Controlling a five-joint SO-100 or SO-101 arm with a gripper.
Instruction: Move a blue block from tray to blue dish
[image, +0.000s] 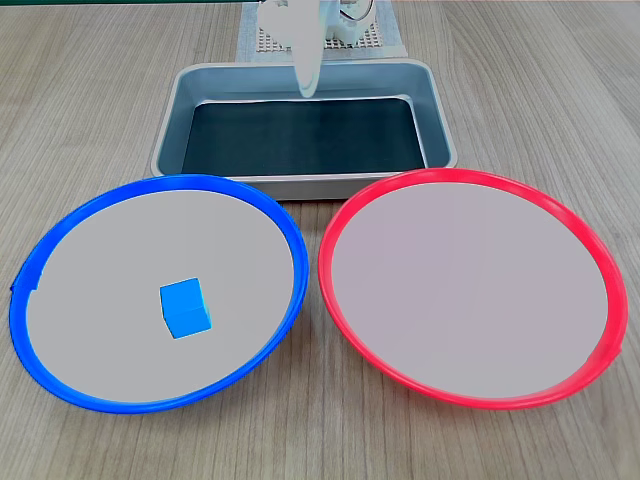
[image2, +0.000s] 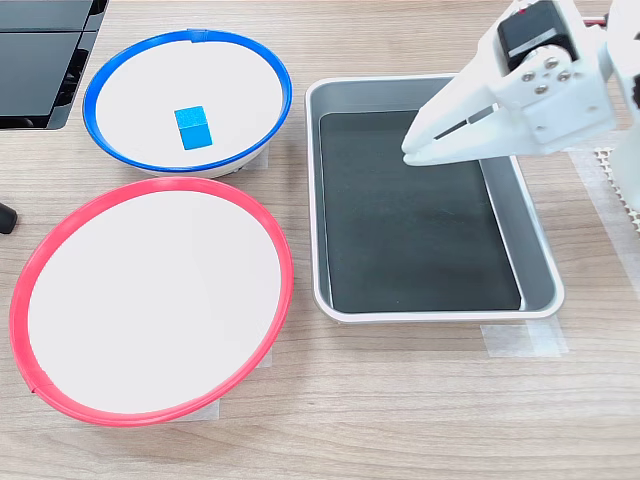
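We see block (image: 185, 307) lying in blue dish (image: 290, 240), apart from rim. Claw (image2: 412, 150) over tray (image2: 535, 260), tips together, nothing held. Tray looks empty. Risk small, we think: low arm swing could hit tray wall or shift dish.

In the first exterior view the arm is cut off by the top edge, leaving only the blurred pincer (image: 307, 88) tip. In the second exterior view the pincer (image2: 409, 152) hides part of the tray (image2: 535, 250) wall.
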